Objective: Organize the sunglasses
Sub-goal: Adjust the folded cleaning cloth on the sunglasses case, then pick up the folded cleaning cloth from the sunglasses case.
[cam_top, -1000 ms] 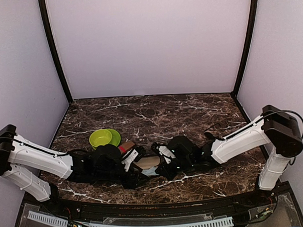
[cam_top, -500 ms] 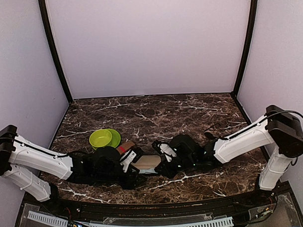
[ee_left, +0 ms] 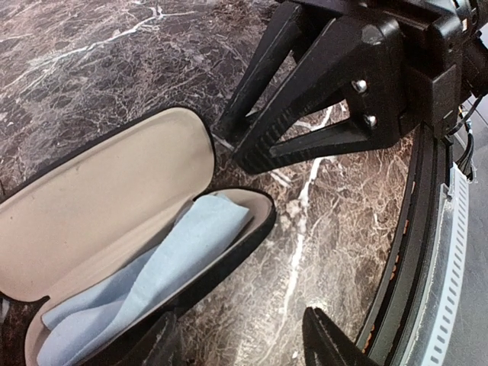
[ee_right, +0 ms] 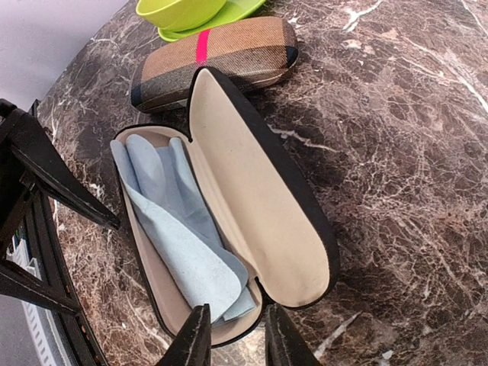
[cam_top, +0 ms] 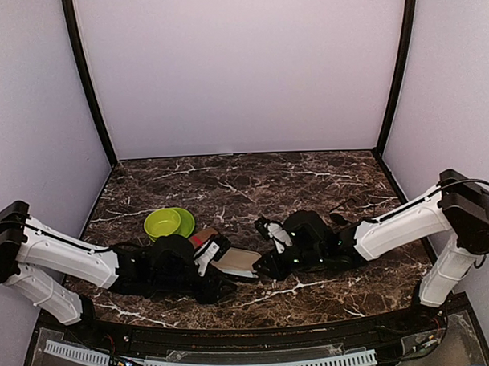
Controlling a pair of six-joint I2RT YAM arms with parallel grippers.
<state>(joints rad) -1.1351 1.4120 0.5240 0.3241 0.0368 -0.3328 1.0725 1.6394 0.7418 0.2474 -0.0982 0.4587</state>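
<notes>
On the marble counter (cam_top: pixel 308 173) both arms lie low near the front edge and meet at the open case (ee_right: pixel 252 206), whose long axis runs left to right. A blue cloth (ee_right: pixel 175 221) lies inside it. The left gripper (ee_left: pixel 242 329) stands wide and empty beside the case. The right gripper (ee_right: pixel 238 335), at the case's rim, shows a narrow gap and holds nothing. The sunglasses are not clearly seen. A thin dark shape (cam_top: pixel 336 217) behind the right arm may be them, so this arm seems nearer.

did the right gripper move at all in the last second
Yes. In the top view the right gripper has drawn back to the right, farther from the green bowl, which has stayed put.
</notes>
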